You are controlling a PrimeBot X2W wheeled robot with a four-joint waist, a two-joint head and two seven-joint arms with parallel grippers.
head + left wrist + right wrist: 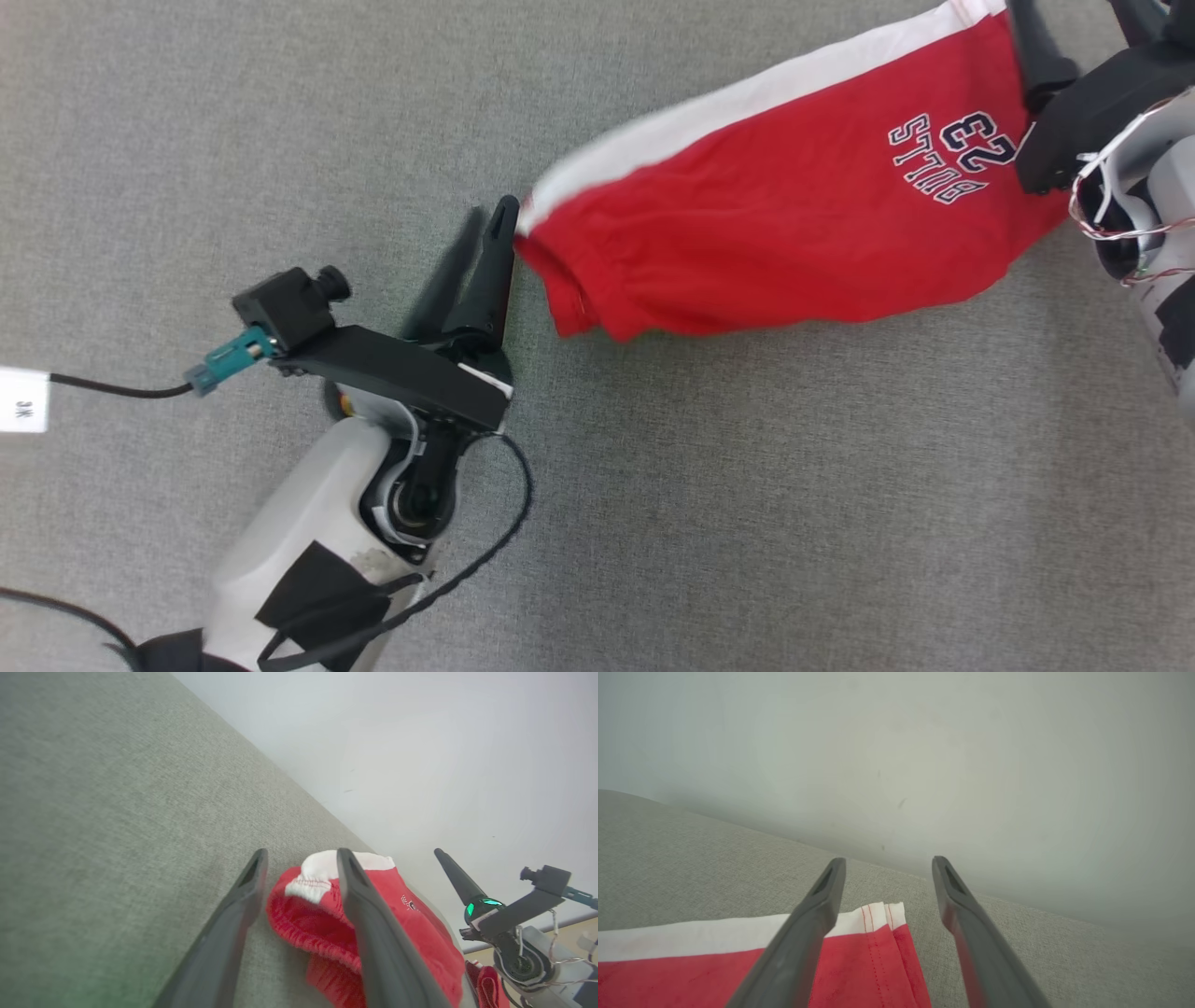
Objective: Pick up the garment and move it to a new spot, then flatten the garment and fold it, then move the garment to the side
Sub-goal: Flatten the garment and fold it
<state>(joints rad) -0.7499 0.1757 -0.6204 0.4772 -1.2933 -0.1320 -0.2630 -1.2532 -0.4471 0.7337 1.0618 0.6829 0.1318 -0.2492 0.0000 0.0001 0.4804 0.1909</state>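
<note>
Red shorts (794,215) with a white side stripe lie spread on the grey worktop (280,112), toward its far right part, near the edge along the pale wall (924,742). The left pincer (487,219) stands with its fingers apart at the bunched waistband end, one fingertip against the cloth. The right pincer (889,863) is also apart, over the stitched hem corner, clamping nothing.

Shorts (794,233) were red w/ white side stripe, navy-and-white lettering; cloth surface (280,112) underneath was plain grey.
</note>
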